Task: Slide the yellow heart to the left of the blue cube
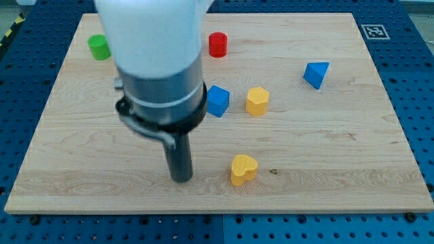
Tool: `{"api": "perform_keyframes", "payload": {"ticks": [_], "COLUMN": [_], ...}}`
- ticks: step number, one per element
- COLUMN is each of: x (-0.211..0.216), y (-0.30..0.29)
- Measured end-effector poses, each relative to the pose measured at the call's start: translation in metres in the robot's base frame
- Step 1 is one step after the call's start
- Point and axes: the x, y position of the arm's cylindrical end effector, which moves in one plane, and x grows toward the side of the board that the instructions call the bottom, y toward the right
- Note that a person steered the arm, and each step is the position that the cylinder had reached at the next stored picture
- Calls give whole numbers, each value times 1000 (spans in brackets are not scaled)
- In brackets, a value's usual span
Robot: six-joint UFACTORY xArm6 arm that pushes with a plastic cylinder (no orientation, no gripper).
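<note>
Resting on the wooden board [325, 135], my tip [181, 179] stood near the view's bottom, a little to the view's left of the middle; being a plain dark rod, it had no jaws to open or close and it held nothing. We saw the yellow heart [243, 169] closest to it, a short way off toward the view's right and at about the same level, with bare wood between the two, so they were apart and not touching.

Further from my tip, toward the view's top and somewhat to the right, sat the blue cube [218, 100], its left edge meeting the dark collar of our arm [159, 74] in the view; whether they truly touched we could not tell. Just beside the cube on the view's right was a second yellow block [257, 100], whose shape we could not make out surely, with a narrow gap between them. The heart thus lay below both of them in the view, slightly right of the cube.

Well apart, toward the view's upper right, a blue triangular block [316, 74] sat alone. Near the board's top edge stood a red cylinder [218, 45], above the cube, and far toward the view's upper left a green cylinder [99, 47].
</note>
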Motion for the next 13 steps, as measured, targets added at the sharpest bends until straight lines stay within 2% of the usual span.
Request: {"api": "perform_keyframes", "payload": {"ticks": [1,4,5,8,10,11,13], "x": [29,23,14,-14,-9,-21,-28], "y": [19,99,102,60,112,119,92]}}
